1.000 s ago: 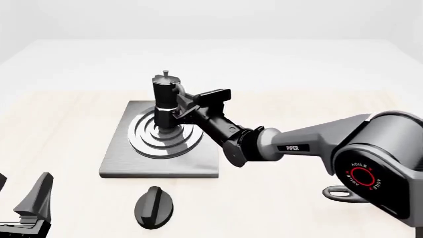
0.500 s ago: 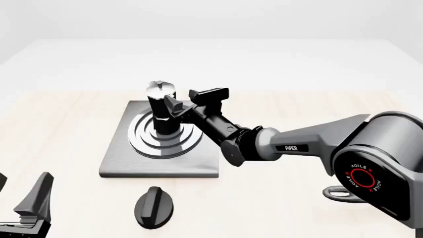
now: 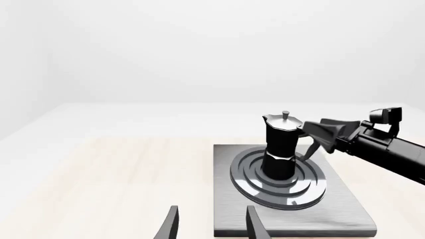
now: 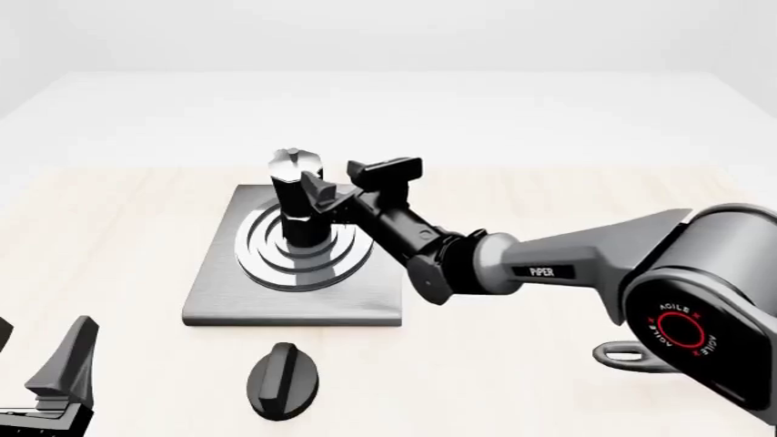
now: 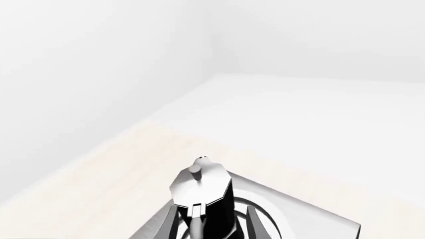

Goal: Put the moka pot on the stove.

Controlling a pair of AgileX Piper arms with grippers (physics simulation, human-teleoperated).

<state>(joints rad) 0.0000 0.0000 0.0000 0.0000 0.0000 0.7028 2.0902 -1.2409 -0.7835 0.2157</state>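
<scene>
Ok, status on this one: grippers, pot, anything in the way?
Right gripper open beside the moka pot. Pot upright on the stove burner rings. Left gripper open, idle near the table edge. Nothing obstructing.

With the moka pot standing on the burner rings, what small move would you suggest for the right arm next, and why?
Probably a short, straight retreat of the right gripper away from the moka pot. The pot stands upright on the rings of the stove, and in the left wrist view the fingers look spread beside its handle, so pulling back along the approach line seems least likely to tip it.
</scene>
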